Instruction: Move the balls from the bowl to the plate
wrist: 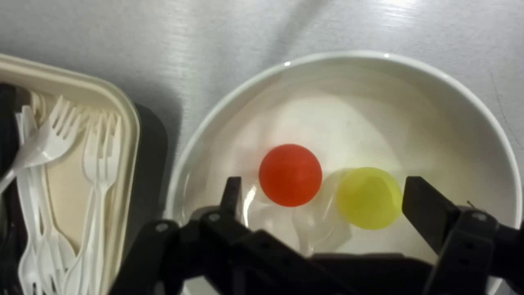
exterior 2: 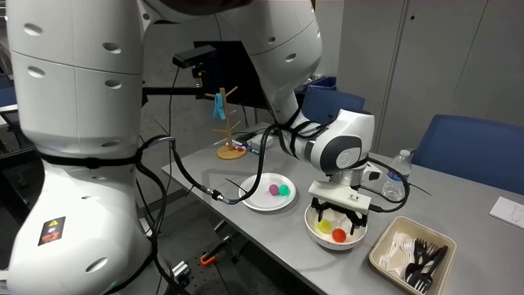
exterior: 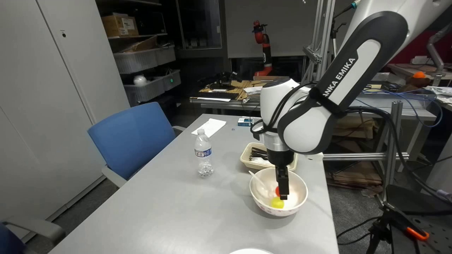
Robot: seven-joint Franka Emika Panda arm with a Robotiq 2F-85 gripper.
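Red ball [wrist: 290, 175] and yellow ball [wrist: 369, 198] lie just apart in the deep white bowl [wrist: 356, 102], along with a pale plastic spoon [exterior: 258, 179]. Robotiq gripper [exterior 2: 336, 227] points down over them, unclenched, jaws spread to either side of the pair in the wrist view. Magenta ball [exterior 2: 274, 189] and green ball [exterior 2: 284, 189] sit side by side on the white plate [exterior 2: 264, 203], in an exterior view

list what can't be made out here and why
In an exterior view: white plate, mostly cut off by bottom edge.
In an exterior view: orange-red ball, partly hidden behind the gripper.
Wrist view: cutlery tray, cut off by left and bottom edges.
In both exterior views: water bottle label, too small to read.
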